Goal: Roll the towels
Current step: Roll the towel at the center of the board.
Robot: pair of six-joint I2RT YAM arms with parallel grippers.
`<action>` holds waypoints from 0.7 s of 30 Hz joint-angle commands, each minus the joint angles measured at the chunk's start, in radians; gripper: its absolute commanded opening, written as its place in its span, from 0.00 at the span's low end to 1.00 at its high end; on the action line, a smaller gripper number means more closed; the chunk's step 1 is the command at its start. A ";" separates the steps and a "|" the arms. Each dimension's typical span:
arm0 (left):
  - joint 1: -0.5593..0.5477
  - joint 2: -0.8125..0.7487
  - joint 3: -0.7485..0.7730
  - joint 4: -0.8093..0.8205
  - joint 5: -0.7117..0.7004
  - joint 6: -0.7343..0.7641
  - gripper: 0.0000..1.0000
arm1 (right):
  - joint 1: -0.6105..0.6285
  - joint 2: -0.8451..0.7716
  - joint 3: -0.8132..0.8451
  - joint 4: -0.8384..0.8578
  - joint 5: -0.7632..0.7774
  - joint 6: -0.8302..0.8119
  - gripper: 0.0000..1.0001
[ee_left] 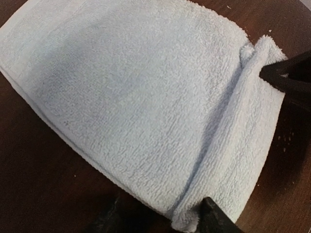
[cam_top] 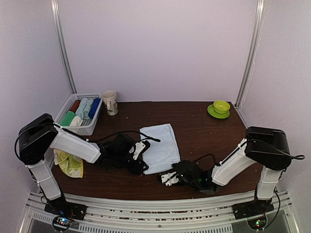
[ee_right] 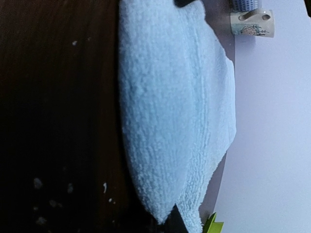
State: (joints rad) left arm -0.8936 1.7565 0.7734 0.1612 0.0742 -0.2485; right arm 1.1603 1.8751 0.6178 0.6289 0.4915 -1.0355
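Observation:
The pale blue towel [cam_top: 160, 145] lies spread flat on the dark table, and a narrow strip along its near edge [ee_left: 243, 145] is folded over. My left gripper [cam_top: 141, 148] is open at the towel's left side, its fingers [ee_left: 214, 219] straddling the end of that fold. At the near edge my right gripper [cam_top: 169, 178] is shut on the towel, and its dark fingertip [ee_right: 178, 222] sits between the cloth layers. The right gripper's dark tips [ee_left: 286, 77] also show pinching the fold's far end. The yellow-green towel [cam_top: 69, 163] lies crumpled at the table's left edge under my left arm.
A white slatted basket [cam_top: 90, 127] holding several rolled towels stands at the back left. A mug [cam_top: 110, 102] stands beside it. A green cup on a saucer [cam_top: 221, 108] is at the back right. Cables trail from both wrists across the table.

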 commanded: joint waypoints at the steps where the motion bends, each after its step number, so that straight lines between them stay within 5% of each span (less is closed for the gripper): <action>1: 0.015 -0.070 -0.041 -0.080 -0.025 0.034 0.66 | -0.003 -0.036 0.071 -0.175 -0.062 0.089 0.00; 6: 0.015 -0.224 -0.101 -0.069 -0.055 0.077 0.97 | -0.012 -0.123 0.150 -0.426 -0.212 0.189 0.00; 15: 0.004 -0.495 -0.351 0.222 0.005 0.172 0.98 | -0.040 -0.130 0.323 -0.824 -0.451 0.364 0.00; 21: -0.048 -0.573 -0.449 0.304 0.010 0.275 0.98 | -0.072 -0.083 0.360 -0.921 -0.569 0.422 0.00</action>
State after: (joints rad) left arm -0.9073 1.2129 0.3557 0.3305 0.0647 -0.0689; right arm 1.1099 1.7588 0.9562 -0.1593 0.0486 -0.6865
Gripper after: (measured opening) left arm 0.978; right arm 0.031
